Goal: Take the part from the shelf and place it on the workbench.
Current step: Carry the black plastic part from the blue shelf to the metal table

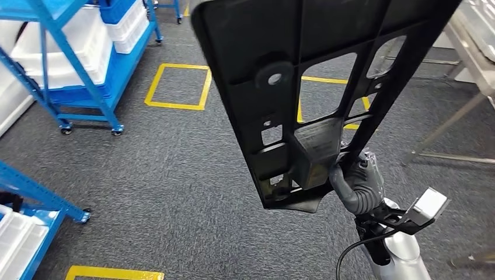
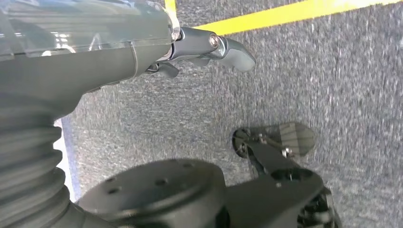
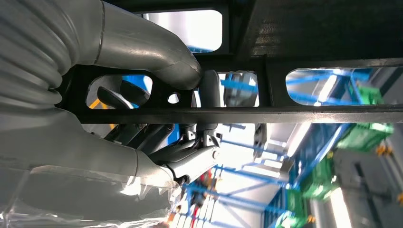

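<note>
I hold the part (image 1: 309, 76), a large flat black plastic panel with several cut-out openings, in my right hand (image 1: 356, 181). The hand grips it at its lower edge, and the panel stands up high and tilted in front of my head camera. In the right wrist view my thumb (image 3: 157, 57) presses on one side of a black bar of the part (image 3: 309, 114) and my darker fingers (image 3: 190, 156) are wrapped around the other side, so the grip is closed firmly. The part is in the air, above the grey carpet floor (image 1: 163, 175), touching nothing except my hand. Behind the part, the floor has a square of yellow tape (image 1: 178, 86), and further behind the part on its left side stands a blue shelf (image 1: 76, 64) on wheels with white bins. My left hand (image 2: 209, 50) hangs over the carpet (image 2: 332, 85) near a yellow line (image 2: 285, 14); its fingers are a little curled and it holds nothing.
</note>
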`<act>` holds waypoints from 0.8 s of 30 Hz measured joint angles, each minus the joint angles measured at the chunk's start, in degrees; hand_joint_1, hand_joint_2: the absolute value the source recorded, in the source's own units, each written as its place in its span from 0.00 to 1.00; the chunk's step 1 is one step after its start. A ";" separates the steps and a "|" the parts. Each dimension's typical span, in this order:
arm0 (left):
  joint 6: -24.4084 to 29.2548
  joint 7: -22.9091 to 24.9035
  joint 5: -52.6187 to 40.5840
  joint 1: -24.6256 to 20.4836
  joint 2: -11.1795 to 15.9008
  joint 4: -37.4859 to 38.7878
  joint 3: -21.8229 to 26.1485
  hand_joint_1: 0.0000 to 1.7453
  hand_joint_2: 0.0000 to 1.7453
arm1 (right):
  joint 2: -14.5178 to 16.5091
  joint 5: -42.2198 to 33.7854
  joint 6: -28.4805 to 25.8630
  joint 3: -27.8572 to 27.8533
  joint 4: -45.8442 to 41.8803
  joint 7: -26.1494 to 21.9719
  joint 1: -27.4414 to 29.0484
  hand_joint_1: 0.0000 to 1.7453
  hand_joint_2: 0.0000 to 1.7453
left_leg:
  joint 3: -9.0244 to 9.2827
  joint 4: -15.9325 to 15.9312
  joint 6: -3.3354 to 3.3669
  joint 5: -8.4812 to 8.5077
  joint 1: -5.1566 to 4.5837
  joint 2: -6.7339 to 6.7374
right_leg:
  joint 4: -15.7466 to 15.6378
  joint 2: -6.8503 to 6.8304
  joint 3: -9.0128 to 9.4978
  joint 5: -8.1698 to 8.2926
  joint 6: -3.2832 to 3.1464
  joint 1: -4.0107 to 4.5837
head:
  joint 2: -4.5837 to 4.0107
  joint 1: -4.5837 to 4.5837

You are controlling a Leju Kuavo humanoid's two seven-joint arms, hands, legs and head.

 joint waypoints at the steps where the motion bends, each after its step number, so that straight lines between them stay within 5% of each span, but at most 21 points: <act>1: -0.01 0.02 0.00 -0.01 -0.01 0.00 0.02 0.00 1.00 | 0.17 -0.11 0.00 -0.10 0.17 -0.01 0.06 1.00 1.00 | 0.10 0.01 -0.09 -0.11 -0.01 0.75 | -2.40 -0.33 1.31 1.57 -0.03 -0.05 | 0.00 0.00; 4: -0.03 0.09 0.02 -0.07 -0.03 0.00 0.07 0.00 1.00 | 0.39 -0.37 0.08 -0.30 0.44 -0.14 -0.06 1.00 1.00 | 0.61 0.08 -0.73 -0.62 -0.30 2.44 | -13.74 -3.28 7.48 5.85 -0.95 0.46 | 0.00 0.00; 6: 0.05 0.14 0.18 -0.11 -0.03 0.00 0.16 0.00 1.00 | 0.43 -0.63 0.26 -0.34 0.60 -0.35 -0.13 1.00 1.00 | 0.90 0.07 -1.33 -0.91 -0.56 3.35 | -15.77 -3.87 8.35 5.87 -1.82 0.96 | 0.00 0.00; 8: 0.23 0.15 0.50 -0.28 -0.02 0.00 0.28 0.00 1.00 | 0.45 -0.91 0.60 -0.41 0.81 -0.51 -0.11 1.00 1.00 | 1.27 0.06 -1.98 -1.27 -0.57 3.96 | -15.97 -2.60 8.33 6.01 -2.50 0.82 | 0.00 0.00; 10: 0.39 0.12 0.90 -0.38 -0.03 0.00 0.56 0.00 1.00 | 0.46 -1.10 0.95 -0.44 1.06 -0.61 -0.46 1.00 1.00 | 0.52 2.43 -2.46 -3.07 -0.41 2.03 | -16.39 -1.42 8.58 6.24 -3.22 0.45 | 0.00 0.00; 13: 0.43 0.01 1.22 -0.13 -0.04 0.00 1.15 0.00 1.00 | 0.46 -1.19 1.22 -0.37 1.69 -0.69 -1.36 1.00 1.00 | -4.69 13.38 -2.68 -8.21 -0.21 -1.31 | -16.52 0.51 8.69 6.34 -3.85 0.38 | 0.00 -0.01; 15: 0.36 -0.09 1.25 -0.08 -0.04 0.00 1.31 0.00 1.00 | 0.46 -1.17 1.27 -0.30 2.21 -0.68 -1.54 1.00 1.00 | -6.71 16.74 -2.76 -8.28 -0.19 -1.63 | -16.45 2.00 8.76 6.30 -3.87 0.43 | 0.00 -0.01; 17: 0.25 -0.10 1.22 -0.13 -0.04 0.00 1.37 0.00 1.00 | 0.46 -1.15 1.27 -0.26 2.65 -0.71 -1.60 1.00 1.00 | -4.85 11.55 -2.61 -4.15 -0.09 -2.36 | -16.20 3.57 8.86 6.16 -3.68 0.40 | 0.00 -0.01; 19: 0.14 -0.07 1.19 -0.03 -0.05 0.00 1.44 0.00 1.00 | 0.46 -1.13 1.25 -0.15 2.96 -0.79 -1.72 1.00 1.00 | -1.96 4.22 -2.26 -0.77 0.19 -4.99 | -15.66 4.99 8.69 5.91 -3.23 0.44 | 0.00 -0.01; 21: 0.08 -0.08 1.19 -0.03 -0.10 0.00 1.54 0.00 1.00 | 0.46 -0.99 1.20 0.02 3.18 -0.83 -1.93 1.00 1.00 | -0.86 1.39 -1.91 -0.38 0.21 -6.52 | -15.39 6.14 8.17 5.89 -2.50 0.32 | 0.00 -0.01; 24: 0.09 -0.09 1.21 -0.22 -0.23 0.00 1.60 0.00 1.00 | 0.67 -0.53 1.09 0.34 3.51 -0.60 -2.35 1.00 1.00 | -0.40 0.53 -0.90 -0.09 0.19 -4.87 | -15.23 6.56 7.66 5.93 -1.34 0.03 | 0.00 -0.02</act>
